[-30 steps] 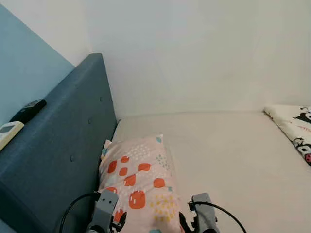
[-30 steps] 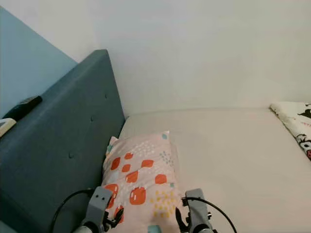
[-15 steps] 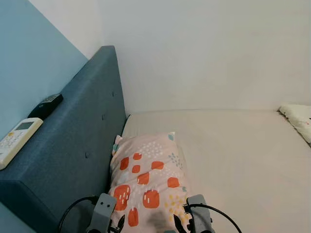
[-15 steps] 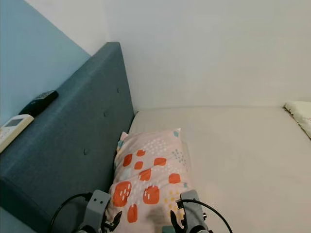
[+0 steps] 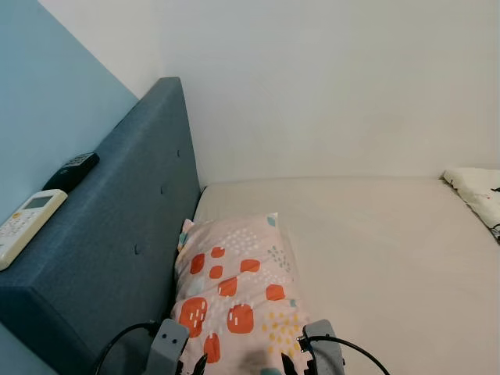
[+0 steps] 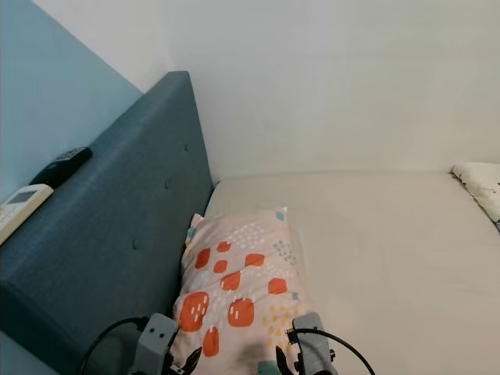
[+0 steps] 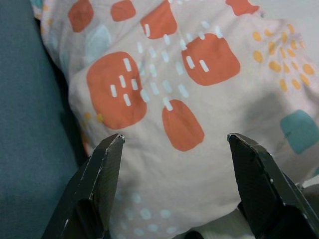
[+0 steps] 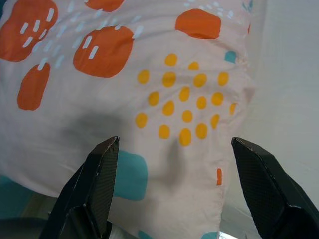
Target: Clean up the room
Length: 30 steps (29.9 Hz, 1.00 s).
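A pink pillow with orange blotches, yellow dots and teal patches lies on the beige mattress, its long side against the blue headboard. Both arms reach in at the bottom of the picture, over the pillow's near end. My left gripper is open above the pillow's orange-patterned side next to the headboard. My right gripper is open above the yellow-dotted part, near the pillow's edge on the mattress side. Nothing is held between either pair of fingers.
A white remote and a black remote lie on top of the headboard. A white cartoon-print blanket shows at the mattress's far right. A white wall stands behind the bed, a light blue wall behind the headboard.
The camera has swung left, bringing the remotes further into view and pushing the blanket to the right edge. Both arms sit slightly lower in the picture, and the pillow has not moved.
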Available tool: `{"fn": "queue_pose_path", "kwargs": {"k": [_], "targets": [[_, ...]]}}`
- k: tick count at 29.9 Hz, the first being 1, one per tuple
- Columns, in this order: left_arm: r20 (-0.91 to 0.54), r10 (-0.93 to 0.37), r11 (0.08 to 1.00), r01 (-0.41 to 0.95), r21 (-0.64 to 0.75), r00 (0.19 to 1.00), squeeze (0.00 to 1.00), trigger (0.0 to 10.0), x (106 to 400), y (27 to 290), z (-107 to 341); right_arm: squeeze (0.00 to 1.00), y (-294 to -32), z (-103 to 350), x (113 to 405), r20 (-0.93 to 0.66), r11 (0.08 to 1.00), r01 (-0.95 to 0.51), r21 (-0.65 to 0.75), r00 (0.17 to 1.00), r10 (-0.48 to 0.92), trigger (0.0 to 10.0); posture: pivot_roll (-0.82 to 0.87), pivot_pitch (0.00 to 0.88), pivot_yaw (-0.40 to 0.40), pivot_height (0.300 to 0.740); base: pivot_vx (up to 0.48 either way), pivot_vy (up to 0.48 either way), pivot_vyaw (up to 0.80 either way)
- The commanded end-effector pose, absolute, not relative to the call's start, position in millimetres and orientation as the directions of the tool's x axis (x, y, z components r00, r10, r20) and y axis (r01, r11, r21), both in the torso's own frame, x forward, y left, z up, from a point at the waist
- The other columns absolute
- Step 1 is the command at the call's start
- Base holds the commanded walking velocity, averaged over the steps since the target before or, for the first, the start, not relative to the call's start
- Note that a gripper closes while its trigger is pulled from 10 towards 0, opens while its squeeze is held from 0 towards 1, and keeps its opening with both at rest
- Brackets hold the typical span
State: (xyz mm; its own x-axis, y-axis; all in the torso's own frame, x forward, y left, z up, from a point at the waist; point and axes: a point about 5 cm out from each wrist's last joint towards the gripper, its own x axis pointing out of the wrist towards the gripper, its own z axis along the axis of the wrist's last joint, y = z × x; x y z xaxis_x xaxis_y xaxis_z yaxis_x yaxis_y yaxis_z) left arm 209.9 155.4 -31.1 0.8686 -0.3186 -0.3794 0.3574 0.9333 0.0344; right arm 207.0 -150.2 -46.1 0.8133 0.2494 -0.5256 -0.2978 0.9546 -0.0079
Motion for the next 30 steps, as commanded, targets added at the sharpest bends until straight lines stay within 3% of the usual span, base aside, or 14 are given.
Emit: {"fn": "queue_pose_path", "kwargs": {"k": [1,13,30], "targets": [[-0.389,-0.313,0.933,0.357,0.046,0.867,0.00,10.0,206.9,160.3,-32.2,0.00,-147.4,-44.6,208.0,-0.521,0.950,-0.311,-0.007,0.812,0.262,10.0,0.00,0.015,0.017,0.690,0.000,0.000,0.00],[-0.386,-0.338,0.923,0.383,0.045,0.858,0.00,10.0,207.3,156.0,-29.3,0.00,-146.7,-42.6,208.2,-0.516,0.949,-0.314,-0.007,0.815,0.266,10.0,-0.01,0.016,0.022,0.655,0.000,0.000,0.00],[-0.387,-0.369,0.906,0.420,0.054,0.845,0.00,10.0,208.6,153.0,-26.7,0.00,-143.0,-41.5,205.3,-0.506,0.945,-0.327,0.019,0.812,0.291,10.0,0.00,0.021,0.026,0.655,0.000,0.000,0.00]]}}
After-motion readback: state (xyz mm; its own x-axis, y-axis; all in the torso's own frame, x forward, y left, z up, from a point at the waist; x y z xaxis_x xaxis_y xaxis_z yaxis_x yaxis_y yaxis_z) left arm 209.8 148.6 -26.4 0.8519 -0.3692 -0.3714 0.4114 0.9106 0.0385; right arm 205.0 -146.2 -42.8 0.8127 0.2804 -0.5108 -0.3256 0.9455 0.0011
